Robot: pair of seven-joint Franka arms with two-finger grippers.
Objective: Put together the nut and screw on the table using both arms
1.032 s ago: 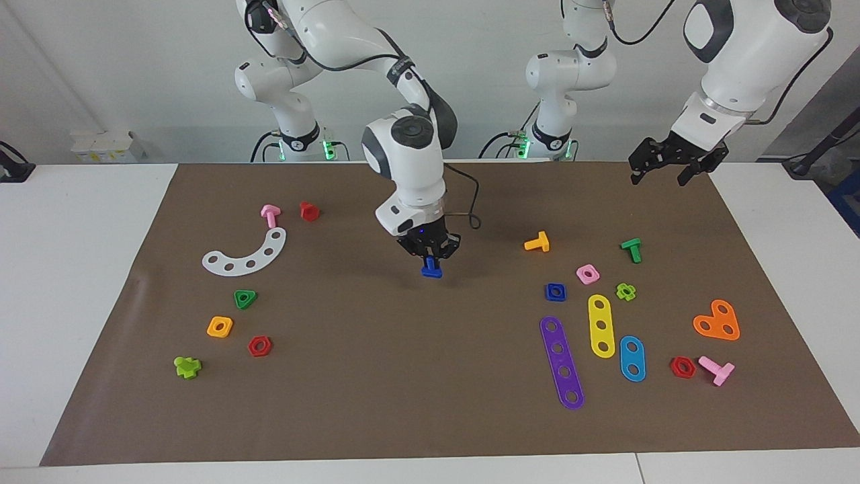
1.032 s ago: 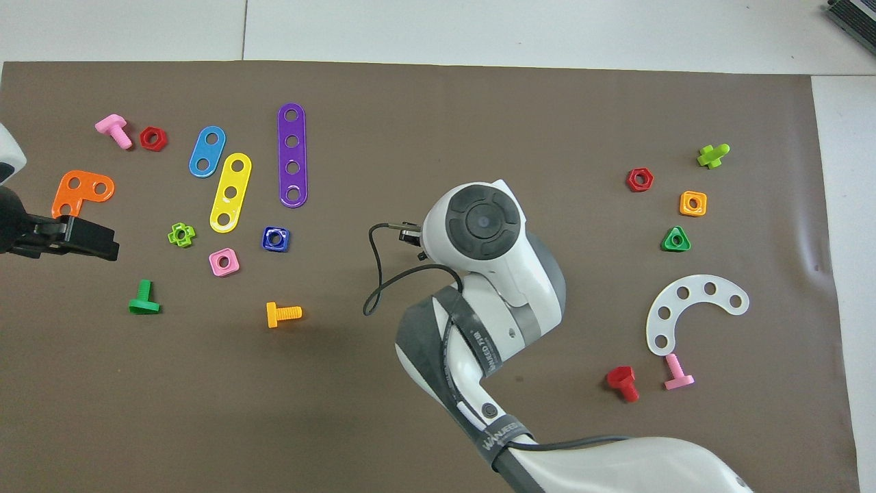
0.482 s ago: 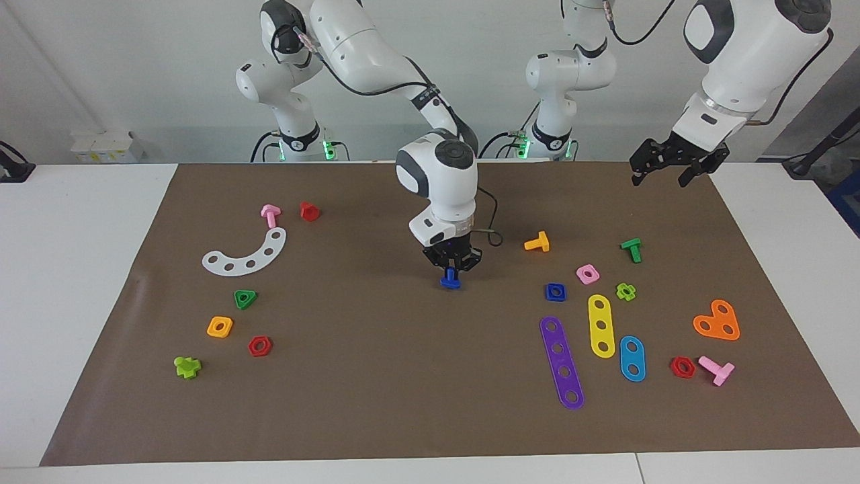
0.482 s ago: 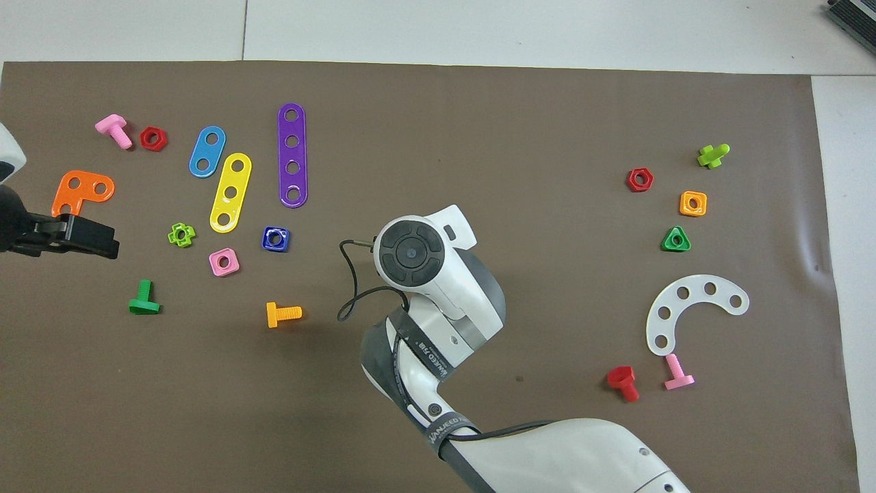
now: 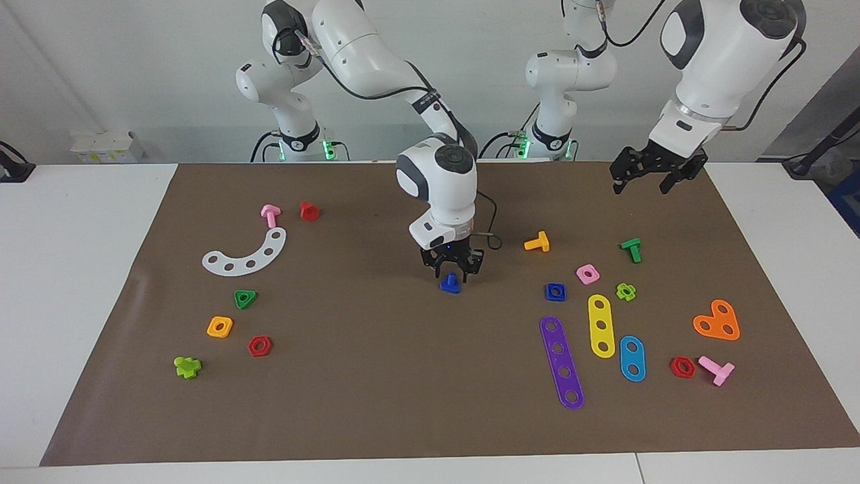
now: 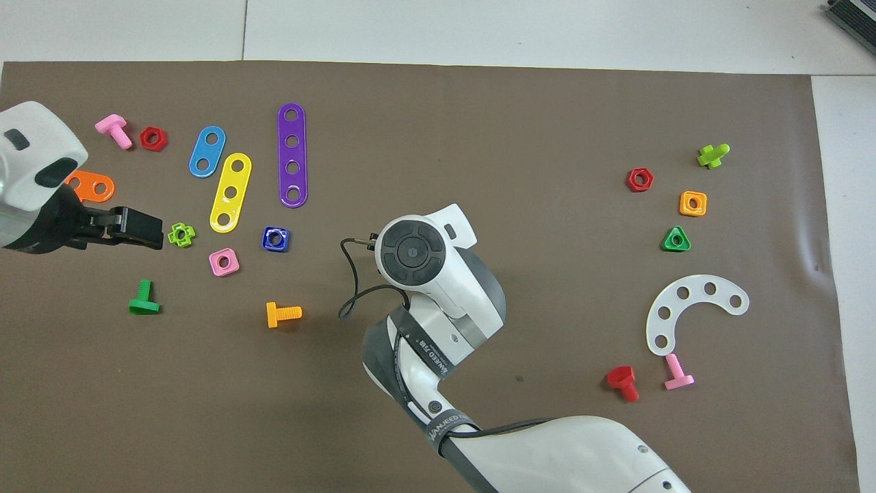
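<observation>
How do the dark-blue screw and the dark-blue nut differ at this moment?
The screw has a triangular head; the nut is square with a round centre hole. The screw stands directly under the right gripper; the nut lies free beside the pink square nut. Both are dark blue and rest on the mat.

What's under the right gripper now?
In the facing view the dark-blue screw sits on the brown mat just below the right gripper. Overhead, the arm hides it.

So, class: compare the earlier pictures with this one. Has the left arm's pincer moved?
Yes. The left pincer has shifted toward the table's middle, closer to the orange bolt in the facing view.
</observation>
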